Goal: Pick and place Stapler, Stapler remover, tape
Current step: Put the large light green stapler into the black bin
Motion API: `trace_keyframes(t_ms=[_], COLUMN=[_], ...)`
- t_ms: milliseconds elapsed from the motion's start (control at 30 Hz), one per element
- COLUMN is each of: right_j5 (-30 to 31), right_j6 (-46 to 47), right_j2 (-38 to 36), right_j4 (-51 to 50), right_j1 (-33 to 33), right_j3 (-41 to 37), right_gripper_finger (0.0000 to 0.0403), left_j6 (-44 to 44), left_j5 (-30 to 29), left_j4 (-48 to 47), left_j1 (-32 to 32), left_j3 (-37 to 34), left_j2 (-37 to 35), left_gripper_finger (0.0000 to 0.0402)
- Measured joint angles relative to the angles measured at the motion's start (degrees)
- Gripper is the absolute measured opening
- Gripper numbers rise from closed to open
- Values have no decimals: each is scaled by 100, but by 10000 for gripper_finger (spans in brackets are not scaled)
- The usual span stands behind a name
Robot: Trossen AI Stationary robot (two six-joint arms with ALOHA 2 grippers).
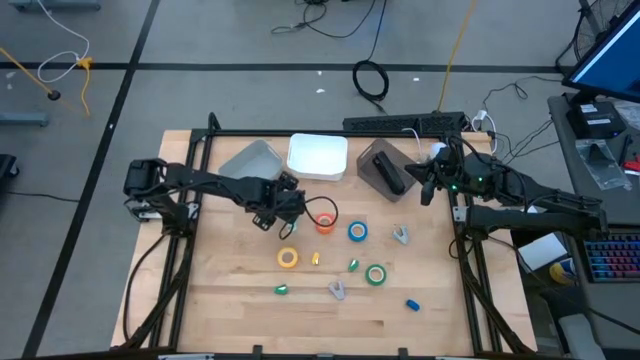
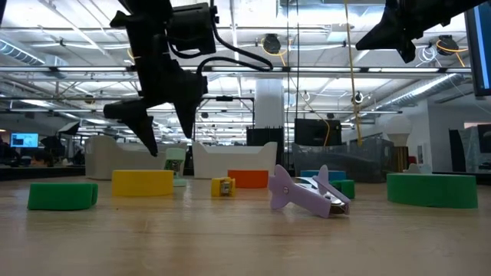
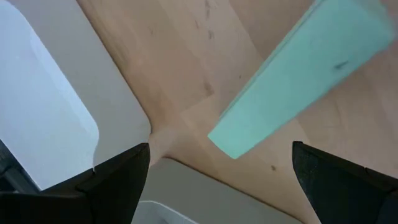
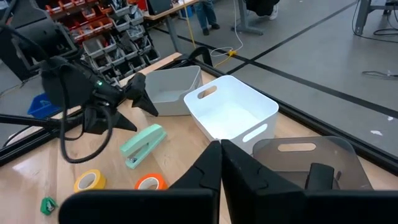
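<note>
My left gripper [image 1: 280,212] hangs open above the table, just in front of the grey bin [image 1: 250,160]. A mint-green stapler [image 3: 298,81] lies flat on the wood below it, beyond the fingertips in the left wrist view. The low view shows the open fingers [image 2: 165,132] clear of the table. Orange [image 1: 325,222], blue [image 1: 357,232], yellow [image 1: 288,257] and green [image 1: 376,274] tape rolls lie flat on the wood. Two pale purple staple removers [image 1: 400,235] [image 1: 337,290] rest there too. My right gripper [image 4: 221,163] is shut, raised over the dark bin [image 1: 385,168], which holds a dark stapler [image 4: 318,174].
A white bin [image 1: 318,157] stands between the grey and dark bins along the far edge. Small solid pieces lie among the rolls: green [image 1: 281,290], green [image 1: 353,264], yellow [image 1: 315,258], blue [image 1: 411,304]. A black cable loops by the orange roll. Bare wood lies along the near edge.
</note>
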Motion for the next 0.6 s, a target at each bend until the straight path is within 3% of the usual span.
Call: trace_keyframes(t_ms=[233,367,600], right_j5=[0,-1,0], right_j6=[-1,0,0], right_j2=[0,0,0], right_j4=[8,7,6], right_j1=[0,0,0], right_j3=[0,-1,0], right_gripper_finger=[1,2,2], left_j6=[74,177,546], left_j5=[27,558,757], left_j4=[44,46,84], left_j1=[58,56,242], left_j3=[0,0,-2], left_j2=[0,0,1], left_gripper_finger=[392,392,392])
